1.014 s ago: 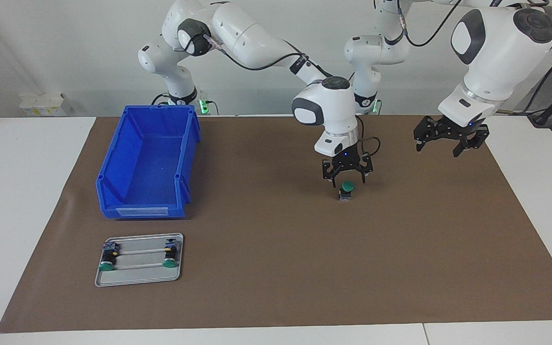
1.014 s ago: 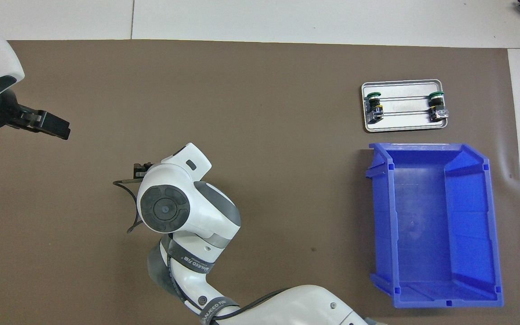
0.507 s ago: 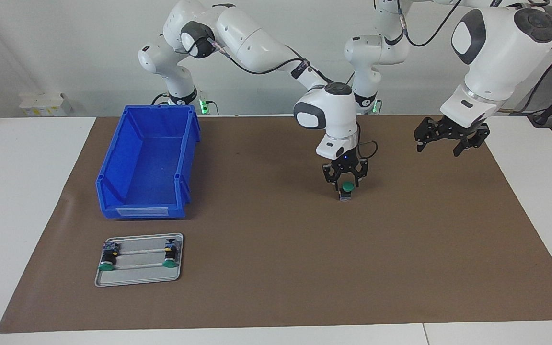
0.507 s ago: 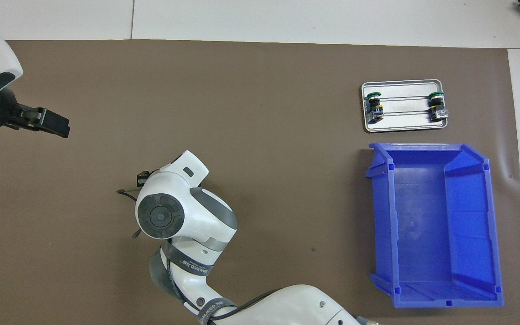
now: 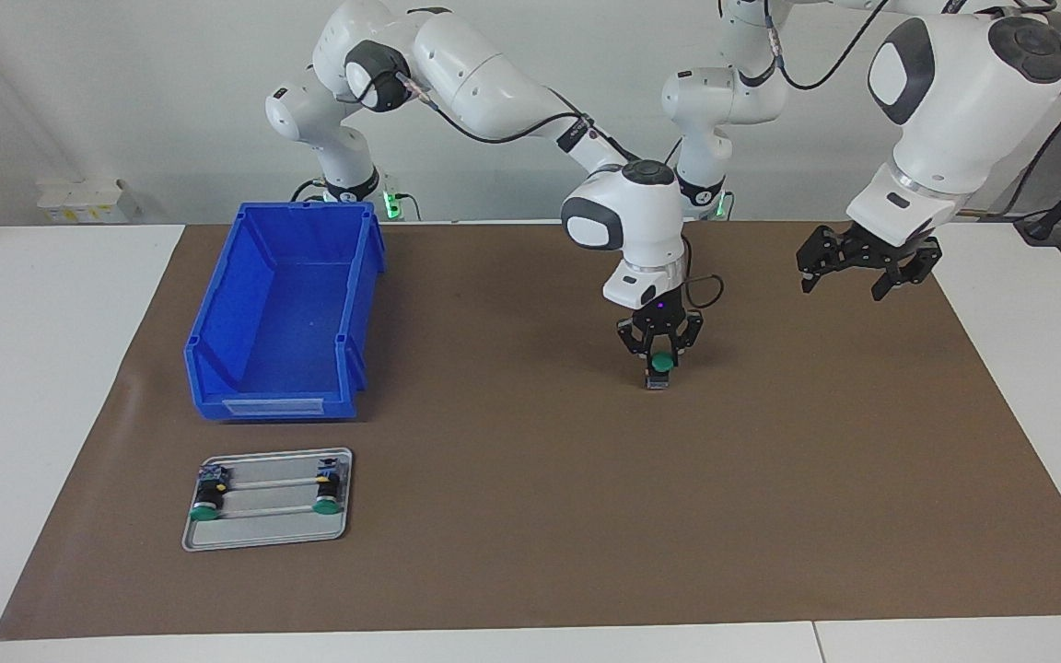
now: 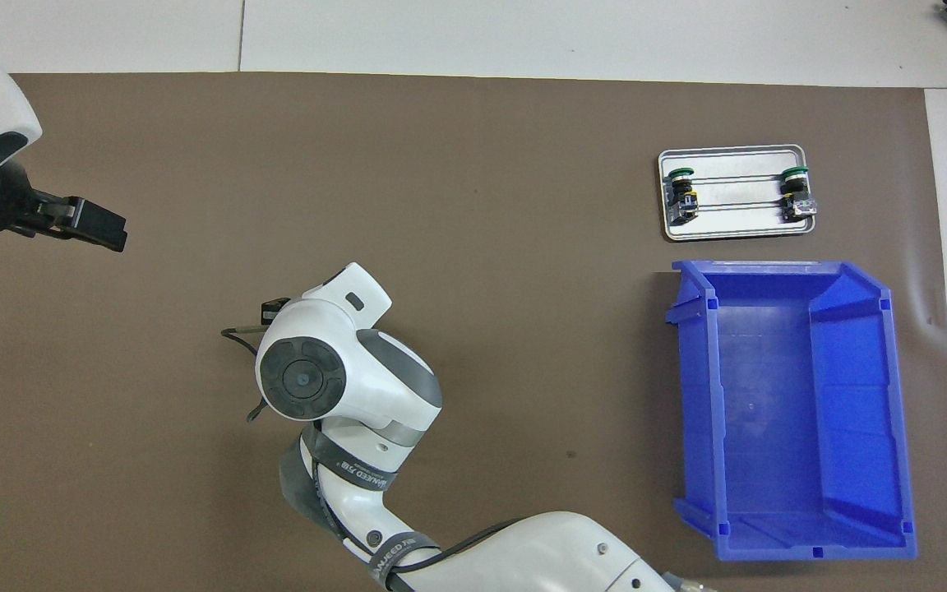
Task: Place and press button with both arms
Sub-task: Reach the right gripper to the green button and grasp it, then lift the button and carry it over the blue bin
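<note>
The button (image 5: 661, 365), with a green cap on a black body, is held just above the brown mat (image 5: 530, 516) near the table's middle. My right gripper (image 5: 660, 358) points down on it at a tilt, with its fingers closed in on either side of the cap. In the overhead view the right arm's wrist (image 6: 309, 374) hides the button, and only a black edge of the gripper shows. My left gripper (image 5: 862, 267) is open and empty and waits in the air over the mat toward the left arm's end. It also shows in the overhead view (image 6: 83, 224).
A blue bin (image 5: 217, 331) stands empty toward the right arm's end of the table; it also shows in the overhead view (image 6: 691, 395). A metal tray (image 5: 263, 539), farther from the robots than the bin, holds two more green-capped buttons (image 5: 205, 499) lying down.
My right gripper has come down onto the button and its fingers have gone from wide open to closed around the cap. The left arm has barely moved.
</note>
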Controlling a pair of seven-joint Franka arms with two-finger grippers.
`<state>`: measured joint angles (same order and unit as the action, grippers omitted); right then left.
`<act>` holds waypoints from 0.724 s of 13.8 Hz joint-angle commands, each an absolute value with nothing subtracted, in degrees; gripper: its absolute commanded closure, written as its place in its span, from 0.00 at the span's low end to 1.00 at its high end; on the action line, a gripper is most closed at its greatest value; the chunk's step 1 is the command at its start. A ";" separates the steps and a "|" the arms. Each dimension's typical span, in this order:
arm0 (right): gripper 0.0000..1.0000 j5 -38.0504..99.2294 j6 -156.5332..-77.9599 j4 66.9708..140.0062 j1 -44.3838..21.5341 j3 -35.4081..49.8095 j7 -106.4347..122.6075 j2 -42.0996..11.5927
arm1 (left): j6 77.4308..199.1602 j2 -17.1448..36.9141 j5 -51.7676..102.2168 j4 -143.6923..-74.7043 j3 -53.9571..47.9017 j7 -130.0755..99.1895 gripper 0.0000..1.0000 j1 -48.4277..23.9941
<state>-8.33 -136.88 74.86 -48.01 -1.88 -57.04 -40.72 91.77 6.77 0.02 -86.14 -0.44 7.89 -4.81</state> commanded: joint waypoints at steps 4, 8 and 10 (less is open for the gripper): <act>1.00 -9.84 -129.73 89.26 -35.71 -2.37 -50.73 -18.94 | 92.99 4.83 -1.05 -88.77 -0.70 7.12 0.00 -4.48; 1.00 -7.40 -125.61 101.31 -24.81 -2.29 -35.73 -5.22 | 93.08 4.83 -1.14 -88.94 -0.62 4.49 0.00 -4.39; 1.00 -3.18 -121.23 104.93 -19.02 -2.37 -25.45 -0.37 | 93.16 4.75 -1.32 -89.47 -0.62 4.39 0.00 -4.39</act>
<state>-6.38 -122.91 97.24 -23.89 -3.29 -33.66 -7.34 91.77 6.61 -0.06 -86.65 -0.34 5.52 -4.81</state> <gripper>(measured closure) 0.590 0.000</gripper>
